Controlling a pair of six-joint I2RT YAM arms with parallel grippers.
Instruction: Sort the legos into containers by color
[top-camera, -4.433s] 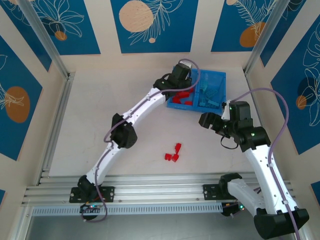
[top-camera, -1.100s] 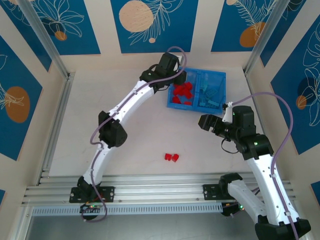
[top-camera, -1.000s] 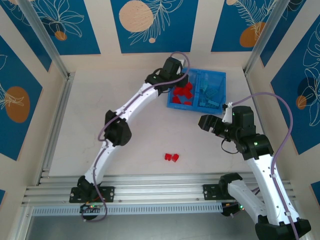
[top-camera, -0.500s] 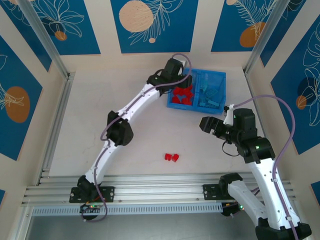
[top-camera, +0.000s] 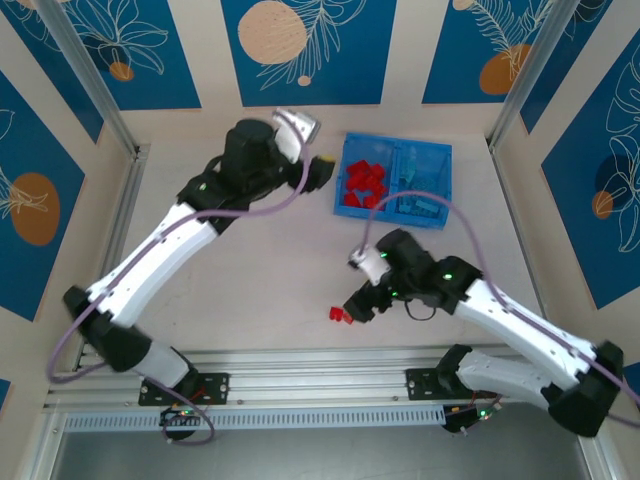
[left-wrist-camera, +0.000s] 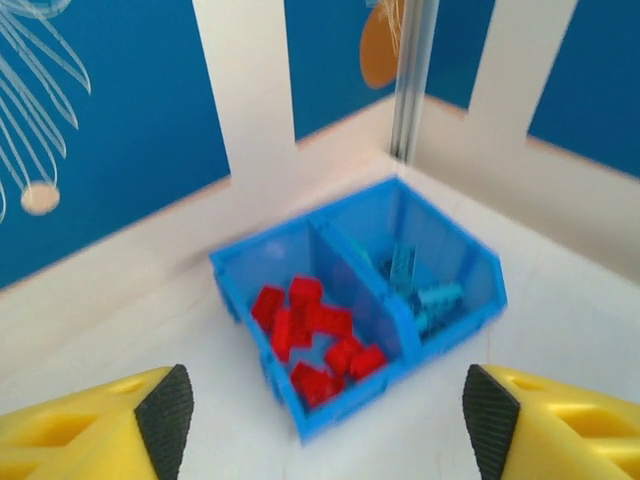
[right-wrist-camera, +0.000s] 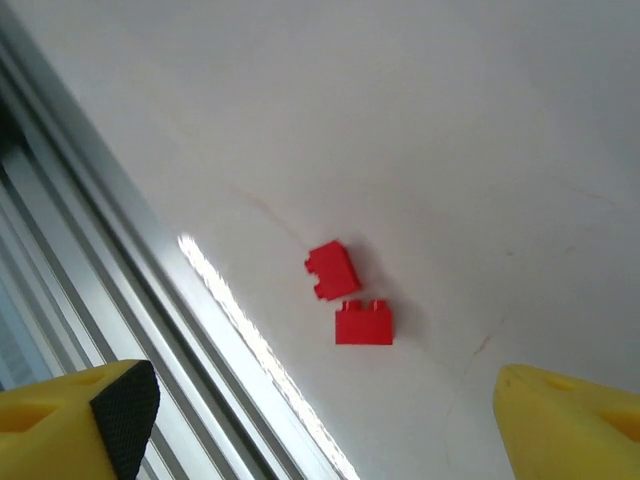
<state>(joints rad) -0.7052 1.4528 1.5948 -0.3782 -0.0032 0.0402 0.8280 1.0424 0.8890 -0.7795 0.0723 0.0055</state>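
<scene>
The blue tray (top-camera: 352, 211) sits at the back right; its left compartment holds several red legos (top-camera: 362, 184), its right one light blue legos (top-camera: 418, 201). My left gripper (top-camera: 321, 172) hangs open just left of the tray, holding nothing. From the left wrist the tray (left-wrist-camera: 345, 405) lies ahead of the open left gripper (left-wrist-camera: 328, 425), with red legos (left-wrist-camera: 312, 338) and blue legos (left-wrist-camera: 422, 292) inside. Two loose red legos (top-camera: 339, 316) lie near the front edge. My right gripper (top-camera: 360, 300) hovers open right beside them. The right wrist view has both bricks (right-wrist-camera: 333, 270) (right-wrist-camera: 363, 323) on the table ahead of the open right gripper (right-wrist-camera: 330, 420).
An aluminium rail (top-camera: 300, 365) runs along the table's front edge, close to the loose red bricks, and shows as bright strips (right-wrist-camera: 150, 300) in the right wrist view. Patterned blue walls (top-camera: 300, 50) close off the back and sides.
My left gripper opened and pulled back left, away from the tray's red compartment. My right arm swung down and left from beside the tray to the two loose red bricks.
</scene>
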